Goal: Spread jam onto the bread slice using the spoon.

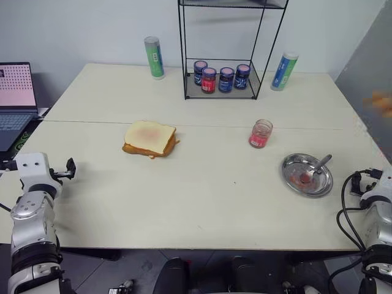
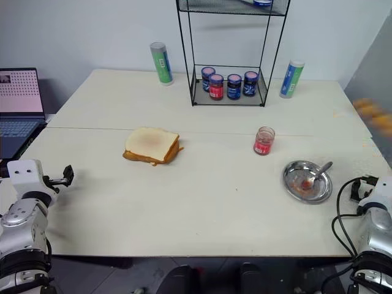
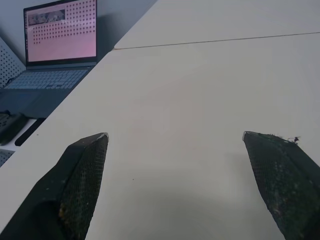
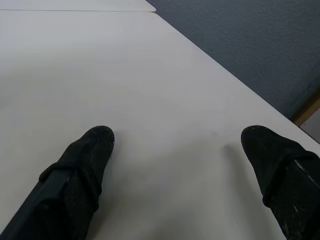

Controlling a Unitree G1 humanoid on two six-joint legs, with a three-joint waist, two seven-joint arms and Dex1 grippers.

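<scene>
Looking down from the head camera, one cream table (image 1: 184, 202) carries everything. Left of centre lies the bread slice (image 1: 149, 135), pale with a faint pink smear, stacked on one darker toasted slice (image 1: 142, 150) whose brown edge shows beneath it. Right of centre stands one clear glass jar holding the jam (image 1: 260, 134). Nearer and further right sits one round steel dish (image 1: 307, 174), smeared red inside, with the spoon (image 1: 317, 166) resting in it, handle pointing far-right over the rim. At the far side a black wire rack (image 1: 222, 73) holds three dark blue jars (image 1: 221, 78) and one red jar with coloured lids in a row. Two tall cylindrical containers flank it: a green-labelled tube (image 1: 154, 57) to its left and a blue-and-green tube (image 1: 284, 71) to its right. One open laptop (image 1: 15, 98) with a pink screen sits off the table's left edge. The left gripper (image 1: 69, 169) hangs by the near-left table edge and the right gripper (image 1: 360, 183) by the near-right edge, both well apart from the bread slice, jam and spoon.

In the left wrist view, the left gripper's two black fingers (image 3: 80, 180) stand spread wide over bare table, holding nothing, with the laptop beyond the edge.

In the right wrist view, the right gripper's two fingers (image 4: 82, 170) are likewise spread wide and empty above bare table near its corner.
</scene>
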